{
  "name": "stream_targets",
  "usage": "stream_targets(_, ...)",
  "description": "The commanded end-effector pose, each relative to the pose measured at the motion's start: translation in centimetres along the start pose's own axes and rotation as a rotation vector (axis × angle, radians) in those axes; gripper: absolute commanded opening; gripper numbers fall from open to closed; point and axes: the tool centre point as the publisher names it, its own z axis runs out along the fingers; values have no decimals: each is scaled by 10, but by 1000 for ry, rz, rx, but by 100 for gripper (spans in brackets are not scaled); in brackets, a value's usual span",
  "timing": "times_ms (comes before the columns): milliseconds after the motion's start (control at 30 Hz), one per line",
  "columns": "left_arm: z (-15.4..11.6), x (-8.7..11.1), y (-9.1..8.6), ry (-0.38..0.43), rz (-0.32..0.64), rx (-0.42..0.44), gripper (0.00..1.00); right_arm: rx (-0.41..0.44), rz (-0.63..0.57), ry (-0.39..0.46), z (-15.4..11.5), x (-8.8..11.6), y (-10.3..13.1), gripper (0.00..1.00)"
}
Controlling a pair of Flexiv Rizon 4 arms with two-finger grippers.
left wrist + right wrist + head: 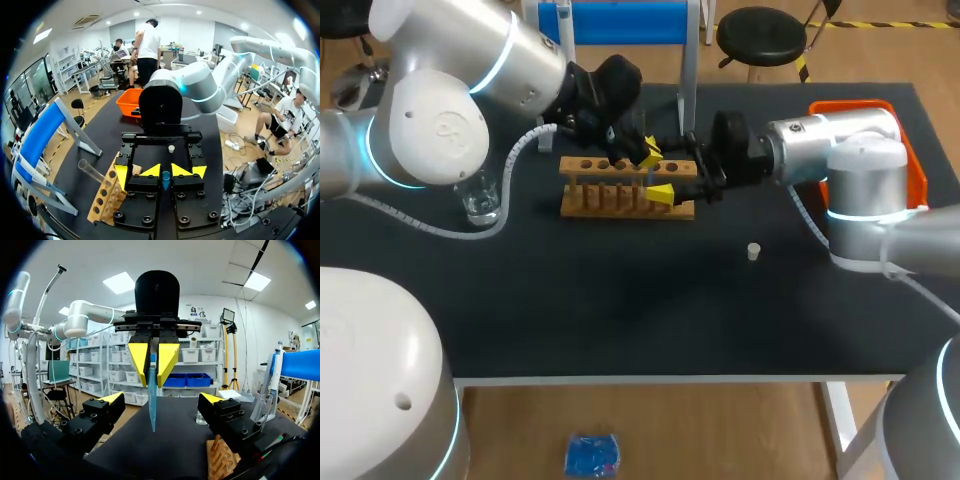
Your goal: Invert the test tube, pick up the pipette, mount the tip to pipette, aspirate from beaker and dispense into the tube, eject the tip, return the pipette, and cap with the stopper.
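The left hand (166,171) is closed on one pipette tip (152,400), which is pinched at its wide end between both yellow fingers. The tip is recorded as translucent blue, long and tapered to a fine point. It is held above the worktop (620,310), near the end of the rack (625,190).

The right hand (162,398) is spread wide and holds nothing. Its fingers are placed either side of the left hand.

Counted:
- One wooden rack.
- One clear test tube (92,171), upright in the rack.
- One beaker (480,200).
- One white stopper (753,251).
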Motion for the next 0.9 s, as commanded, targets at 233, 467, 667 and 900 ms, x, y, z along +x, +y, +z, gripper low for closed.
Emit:
stream_targets(233, -1, -1, -1, 1, -1, -5, 0, 18, 10, -1, 4, 3, 4, 49)
stream_targets(467, -1, -1, -1, 1, -1, -5, 0, 22, 7, 0, 5, 4, 5, 2)
stream_targets(667, -1, -1, -1, 1, -1, -5, 0, 26, 4, -2, 4, 5, 5, 0)
stream_targets(900, -1, -1, -1, 1, -1, -5, 62, 28, 3, -5, 2, 5, 6, 0)
